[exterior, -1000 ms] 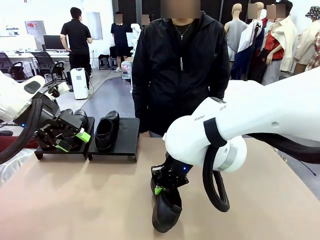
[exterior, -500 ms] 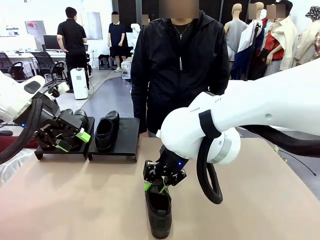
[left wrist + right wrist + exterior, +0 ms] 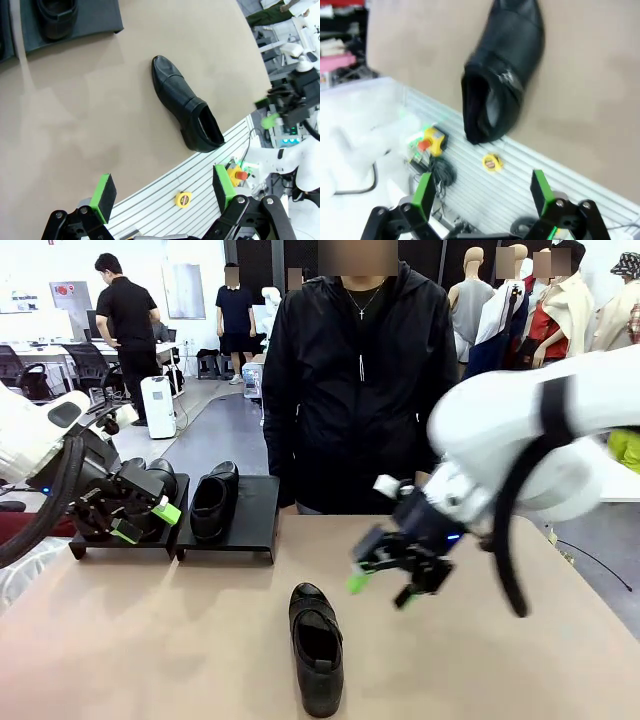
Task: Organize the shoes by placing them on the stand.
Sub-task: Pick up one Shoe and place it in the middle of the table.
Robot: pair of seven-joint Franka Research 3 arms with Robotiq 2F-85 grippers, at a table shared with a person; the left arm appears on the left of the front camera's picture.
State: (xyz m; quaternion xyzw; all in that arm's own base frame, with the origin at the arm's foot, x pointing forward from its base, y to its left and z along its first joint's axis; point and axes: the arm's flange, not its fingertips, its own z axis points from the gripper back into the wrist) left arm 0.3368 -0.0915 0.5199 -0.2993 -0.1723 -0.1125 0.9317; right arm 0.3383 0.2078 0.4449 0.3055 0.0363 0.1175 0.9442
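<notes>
The left gripper (image 3: 140, 521) hangs in front of the left stand (image 3: 95, 545), its green pads (image 3: 103, 190) spread apart with nothing between them. Behind it, dark glossy shapes on that platform look like shoes, though the gripper hides most of them, so how they sit cannot be told. Just to its right the right stand (image 3: 250, 515) carries one shoe on the platform (image 3: 210, 505) on its left half, heel toward the robot; the half beside that shoe is bare.

Further right and nearer the robot, the loose shoe (image 3: 316, 645) lies flat on the tan table (image 3: 150, 640), sole down, heel toward the robot's edge and toe pointing toward the person. In the left wrist view it lies well ahead of the open fingers, close to the table's near edge.

The right gripper (image 3: 384, 577) hovers above the table, just right of this shoe and beyond it, jaws wide and empty, not touching it. In the right wrist view the shoe lies ahead of the fingers (image 3: 540, 187), apart from them.

The step in hand seems to be the fourth shoe: it rests free on the table, not yet on a stand. The next move probably calls for a grip across its opening, a lift, and a carry to the bare half of the right stand, set down parallel to its partner.
</notes>
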